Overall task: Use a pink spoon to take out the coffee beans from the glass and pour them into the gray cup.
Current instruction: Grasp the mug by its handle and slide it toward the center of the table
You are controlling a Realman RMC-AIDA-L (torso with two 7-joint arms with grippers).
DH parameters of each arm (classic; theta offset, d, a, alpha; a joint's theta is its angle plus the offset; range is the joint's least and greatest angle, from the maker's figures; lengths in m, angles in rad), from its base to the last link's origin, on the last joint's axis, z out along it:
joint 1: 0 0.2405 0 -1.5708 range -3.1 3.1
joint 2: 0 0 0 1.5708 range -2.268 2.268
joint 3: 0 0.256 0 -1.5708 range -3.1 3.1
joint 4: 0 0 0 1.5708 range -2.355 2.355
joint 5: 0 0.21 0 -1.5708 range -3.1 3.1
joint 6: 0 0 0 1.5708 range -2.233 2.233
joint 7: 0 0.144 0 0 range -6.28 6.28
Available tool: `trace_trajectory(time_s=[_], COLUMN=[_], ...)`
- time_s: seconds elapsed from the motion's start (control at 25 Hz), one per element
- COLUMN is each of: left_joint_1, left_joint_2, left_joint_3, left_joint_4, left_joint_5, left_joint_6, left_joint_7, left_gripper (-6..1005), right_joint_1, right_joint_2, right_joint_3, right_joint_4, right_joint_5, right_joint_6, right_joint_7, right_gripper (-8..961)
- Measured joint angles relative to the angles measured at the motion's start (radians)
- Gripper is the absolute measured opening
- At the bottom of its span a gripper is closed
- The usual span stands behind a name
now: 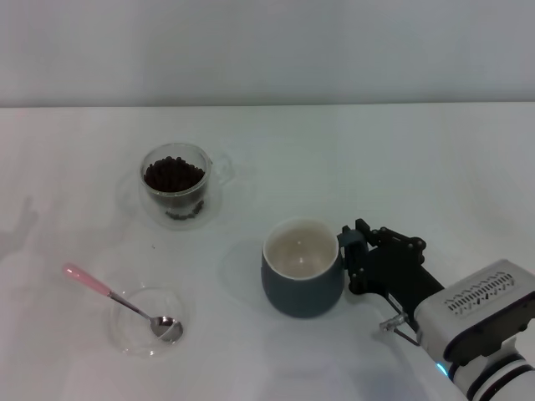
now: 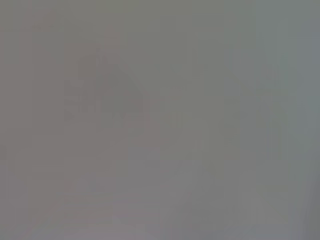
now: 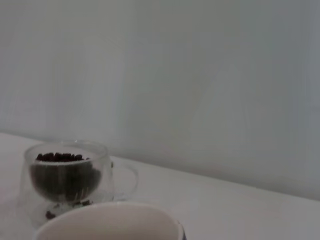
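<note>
Right pincer [image 1: 347, 251] grips the gray cup [image 1: 301, 269] by its handle. Pink spoon [image 1: 125, 304] rests in a dish [image 1: 125, 338]; coffee beans [image 1: 174, 175] fill the glass [image 1: 175, 185] on the desk [image 1: 401, 159].

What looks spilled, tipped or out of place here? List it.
Nothing stands out. The glass stands upright with the beans inside it, the cup is upright and empty, and the spoon rests in a clear dish. The right gripper holds the cup.
</note>
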Motion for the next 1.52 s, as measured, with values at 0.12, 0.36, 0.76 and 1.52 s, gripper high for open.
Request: trace_trajectory(time_s=[0.12, 0.36, 0.76, 1.52], left_joint_1=[0.000, 0.011, 0.024, 0.034], left_joint_2=[0.000, 0.000, 0.000, -0.002], left_joint_3=[0.000, 0.000, 0.000, 0.000], left_joint_4=[-0.006, -0.006, -0.006, -0.015], left_joint_5=[0.000, -0.001, -0.001, 0.005], left_joint_6=[-0.003, -0.026, -0.042, -0.067], left_joint_7=[0.000, 0.000, -0.011, -0.024], left_gripper=[884, 885, 885, 885], right_joint_1=[0.004, 0.014, 0.009, -0.006], right_joint_2=[-0.001, -0.005, -0.025, -0.129], right_joint_3=[0.004, 0.002, 0.001, -0.014], right_joint_4=[-0.007, -0.009, 0.002, -0.022], right_joint_5=[-0.003, -0.004, -0.005, -0.296], right_joint_6=[0.009, 0.023, 0.043, 0.029], right_joint_7=[0.000, 0.001, 0.061, 0.507], right_gripper=[163, 222, 487, 845])
